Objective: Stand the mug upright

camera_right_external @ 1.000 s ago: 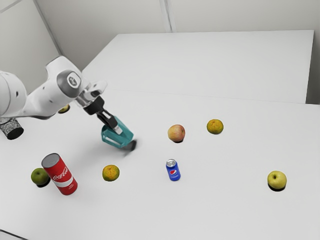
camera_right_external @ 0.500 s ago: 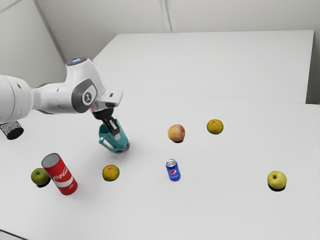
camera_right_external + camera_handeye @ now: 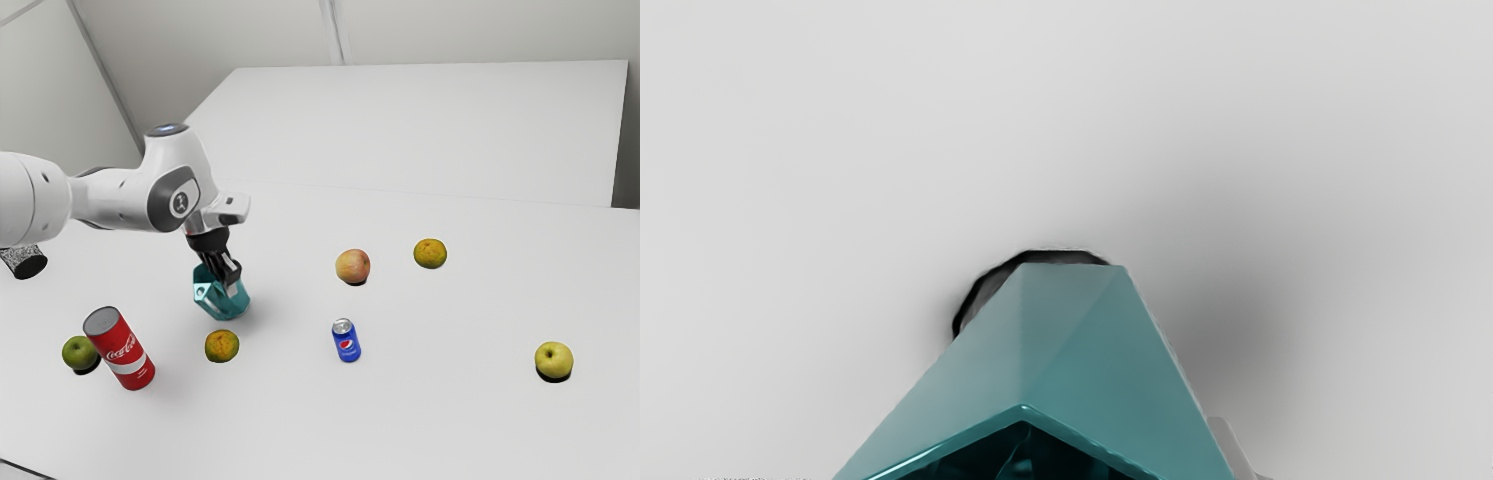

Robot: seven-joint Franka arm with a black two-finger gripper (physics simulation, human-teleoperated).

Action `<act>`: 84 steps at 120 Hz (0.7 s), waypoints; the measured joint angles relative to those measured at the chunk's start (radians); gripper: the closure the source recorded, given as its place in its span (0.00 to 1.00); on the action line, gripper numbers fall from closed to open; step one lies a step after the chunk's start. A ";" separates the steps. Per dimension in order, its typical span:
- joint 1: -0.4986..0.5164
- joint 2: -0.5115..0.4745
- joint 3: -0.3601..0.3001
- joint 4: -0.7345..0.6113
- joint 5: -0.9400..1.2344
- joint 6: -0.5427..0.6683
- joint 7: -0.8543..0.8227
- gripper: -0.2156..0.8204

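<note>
Near the mandarin [image 3: 222, 347], the pincer [image 3: 231, 287] grips the teal mug [image 3: 224, 309], seemingly slightly tilted; righting looks nearly finished, calling for gentle levelling, then release.

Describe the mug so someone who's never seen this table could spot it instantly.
On the white table, follow the arm in from the exterior view's left, down to its gripper. The mug is right there, near an orange fruit. It's teal and faceted, unlike that round fruit or the red can.
</note>
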 joint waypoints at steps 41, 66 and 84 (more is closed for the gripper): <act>-0.012 -0.007 -0.001 0.002 0.005 -0.004 -0.051 0.59; -0.013 -0.042 -0.007 0.006 0.008 -0.004 -0.068 0.43; -0.009 -0.073 -0.016 0.011 0.008 -0.010 -0.077 0.32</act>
